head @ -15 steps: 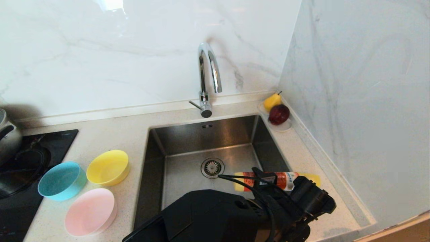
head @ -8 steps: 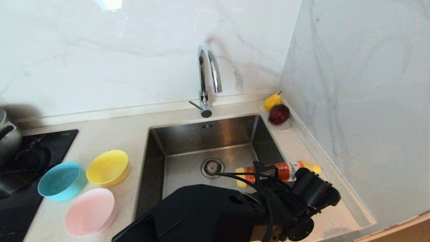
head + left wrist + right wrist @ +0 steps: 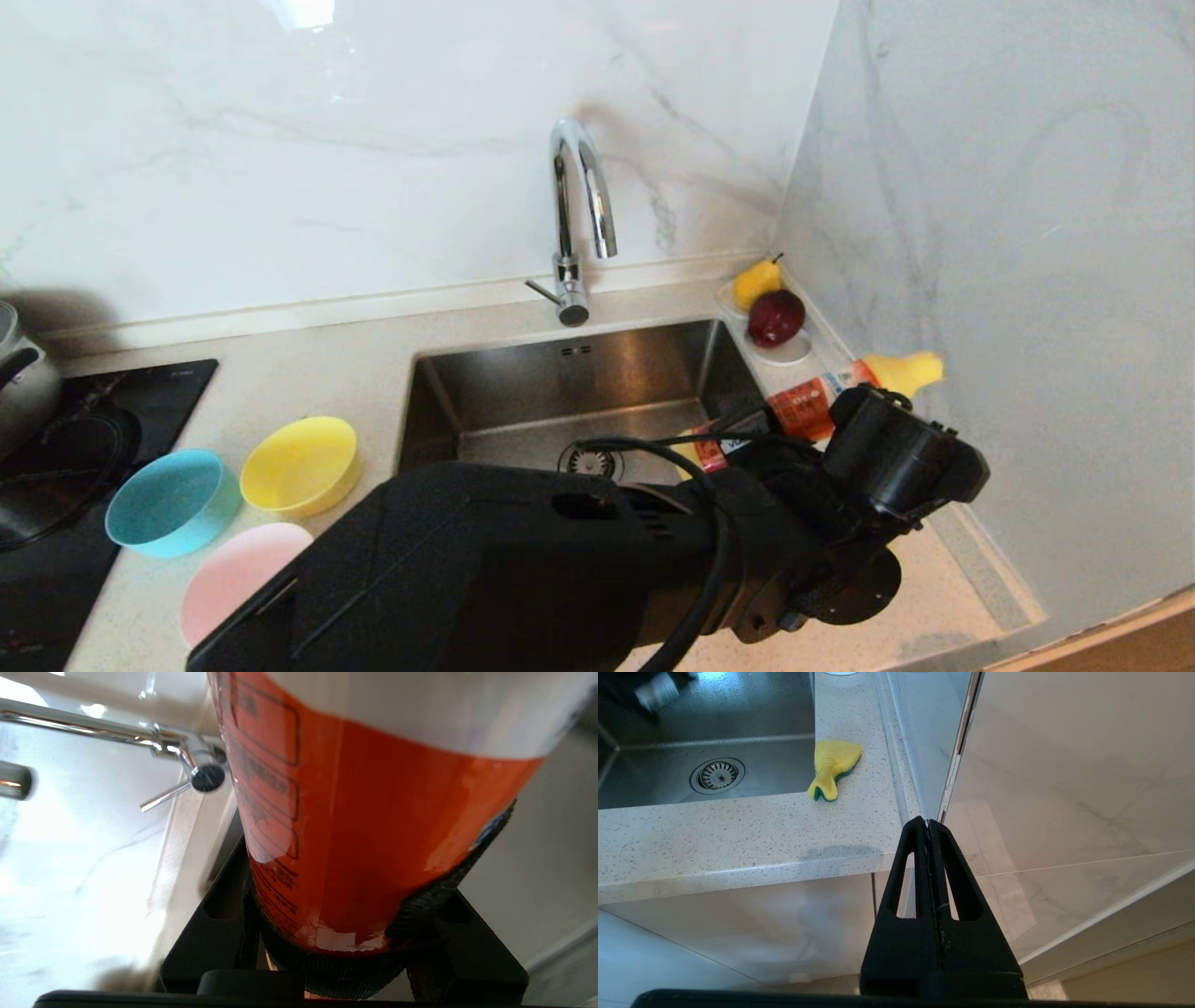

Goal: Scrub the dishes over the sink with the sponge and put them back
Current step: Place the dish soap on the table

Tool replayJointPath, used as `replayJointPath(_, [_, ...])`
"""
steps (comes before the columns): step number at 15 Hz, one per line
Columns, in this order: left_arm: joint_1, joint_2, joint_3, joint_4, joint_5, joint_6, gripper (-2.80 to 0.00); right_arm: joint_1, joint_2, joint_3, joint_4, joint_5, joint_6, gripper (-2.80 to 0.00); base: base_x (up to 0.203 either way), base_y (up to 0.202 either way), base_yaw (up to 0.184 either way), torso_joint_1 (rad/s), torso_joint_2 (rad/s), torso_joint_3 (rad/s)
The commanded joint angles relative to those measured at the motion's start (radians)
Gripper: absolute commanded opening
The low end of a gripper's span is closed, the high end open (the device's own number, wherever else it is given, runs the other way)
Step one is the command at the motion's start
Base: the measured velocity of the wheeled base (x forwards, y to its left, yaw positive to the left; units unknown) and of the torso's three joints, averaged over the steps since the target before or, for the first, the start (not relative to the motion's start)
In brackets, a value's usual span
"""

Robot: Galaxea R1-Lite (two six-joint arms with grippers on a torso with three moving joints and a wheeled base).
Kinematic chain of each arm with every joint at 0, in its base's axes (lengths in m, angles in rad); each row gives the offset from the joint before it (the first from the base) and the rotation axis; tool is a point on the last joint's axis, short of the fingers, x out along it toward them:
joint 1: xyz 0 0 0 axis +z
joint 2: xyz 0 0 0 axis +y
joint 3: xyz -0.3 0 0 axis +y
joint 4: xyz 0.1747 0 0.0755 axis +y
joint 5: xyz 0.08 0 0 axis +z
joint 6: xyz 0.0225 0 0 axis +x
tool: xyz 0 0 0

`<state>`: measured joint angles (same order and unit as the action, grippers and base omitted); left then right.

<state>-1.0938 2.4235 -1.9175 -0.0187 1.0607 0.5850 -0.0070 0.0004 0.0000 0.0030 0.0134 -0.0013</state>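
Sponge (image 3: 832, 767) lies untouched on the tabletop (image 3: 738, 826) beside the sink (image 3: 560, 383); the left claw (image 3: 747, 439), clamped on the detergent bottle (image 3: 822, 401), has lifted and tilted it. Right claw (image 3: 928, 823) hangs pressed together.

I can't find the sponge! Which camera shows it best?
The right wrist view: the yellow sponge lies crumpled in plain sight on the countertop beside the sink, its green layer showing underneath. The head view hides that spot behind the left arm, and the orange bottle fills the left wrist view.
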Motion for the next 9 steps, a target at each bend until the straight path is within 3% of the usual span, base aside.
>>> replayJointPath(1, [-0.003, -0.079, -0.007, -0.011, -0.036, -0.007, -2.8, 0.0, 0.001, 0.0, 0.0, 0.0, 0.0, -2.8, 0.0, 0.0, 0.0, 0.0, 0.0, 0.0])
replayJointPath(3, [-0.004, -0.113, -0.008, -0.102, -0.111, -0.011, -2.8, 0.001, 0.001, 0.0, 0.0, 0.0, 0.0, -2.8, 0.0, 0.0, 0.0, 0.0, 0.0, 0.0])
replayJointPath(5, [-0.002, -0.14, -0.008, -0.181, -0.144, -0.014, -2.8, -0.001, 0.001, 0.0, 0.0, 0.0, 0.0, -2.8, 0.0, 0.0, 0.0, 0.0, 0.0, 0.0])
replayJointPath(9, [0.005, -0.193, -0.008, -0.245, -0.223, -0.038, -2.8, 0.0, 0.0, 0.001, 0.0, 0.0, 0.0, -2.8, 0.0, 0.0, 0.0, 0.0, 0.0, 0.0])
